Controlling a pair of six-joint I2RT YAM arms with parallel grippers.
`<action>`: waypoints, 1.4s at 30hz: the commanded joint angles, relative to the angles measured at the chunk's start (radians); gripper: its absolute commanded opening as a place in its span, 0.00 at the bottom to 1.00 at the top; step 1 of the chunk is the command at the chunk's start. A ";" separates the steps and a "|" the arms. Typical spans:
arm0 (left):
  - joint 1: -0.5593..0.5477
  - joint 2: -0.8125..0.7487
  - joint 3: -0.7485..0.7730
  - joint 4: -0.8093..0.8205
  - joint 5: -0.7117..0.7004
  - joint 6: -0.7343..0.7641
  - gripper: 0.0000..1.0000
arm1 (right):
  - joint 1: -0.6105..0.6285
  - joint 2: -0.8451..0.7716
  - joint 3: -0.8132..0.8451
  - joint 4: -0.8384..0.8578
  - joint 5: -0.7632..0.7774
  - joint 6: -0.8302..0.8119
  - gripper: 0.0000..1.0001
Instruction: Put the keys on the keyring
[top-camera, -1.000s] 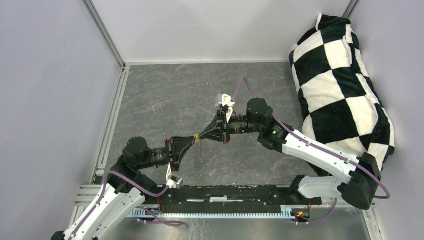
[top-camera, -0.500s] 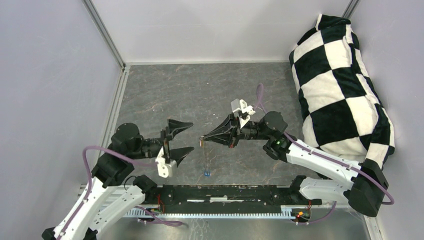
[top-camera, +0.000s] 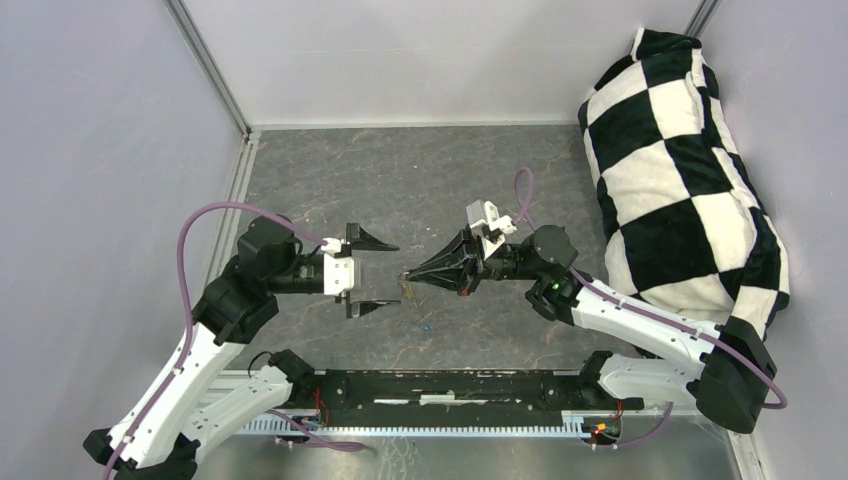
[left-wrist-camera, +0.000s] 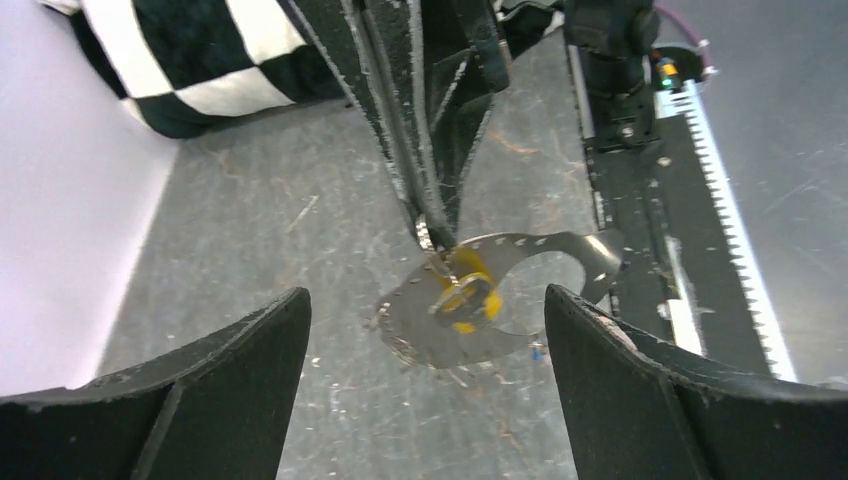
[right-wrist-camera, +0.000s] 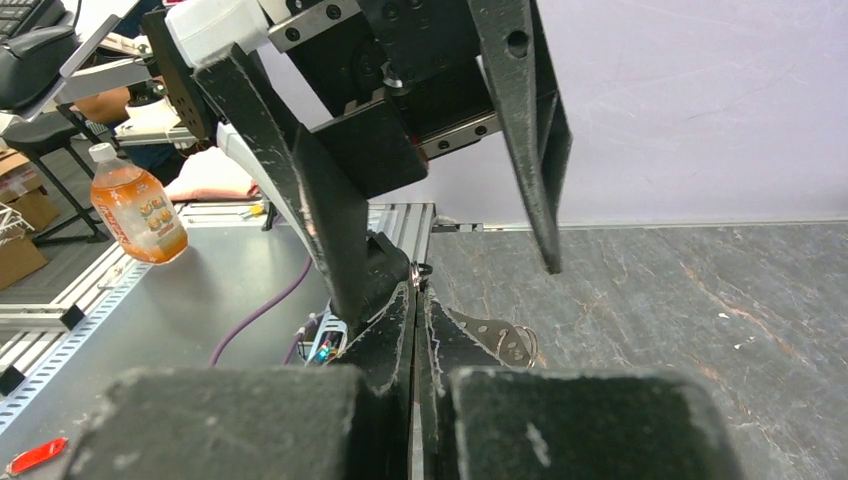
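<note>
Left gripper has let go and backed off, jaws wide. Right gripper stays pinched on thin grey-silver keyring band, brass-gold key hanging at it. Blue-headed key now lies on grey stone-look table; likely dropped, needs re-picking.

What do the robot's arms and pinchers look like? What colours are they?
The left arm and right arm have white shells with black joints, and a purple cable runs along each. The left gripper and right gripper each have two black, pointed, wedge-shaped fingers with pale scuffs. A small white block sits at each wrist, and a tiny green light glows on the right arm.
</note>
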 joint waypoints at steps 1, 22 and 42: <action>0.002 0.023 0.050 -0.063 0.090 -0.129 0.86 | -0.007 -0.016 0.007 0.026 0.026 -0.036 0.00; 0.002 0.048 -0.018 0.090 0.037 -0.299 0.15 | -0.007 0.001 0.002 0.049 0.039 -0.037 0.00; 0.002 0.097 0.061 -0.175 -0.037 -0.072 0.02 | -0.043 0.026 0.293 -0.674 -0.060 -0.362 0.36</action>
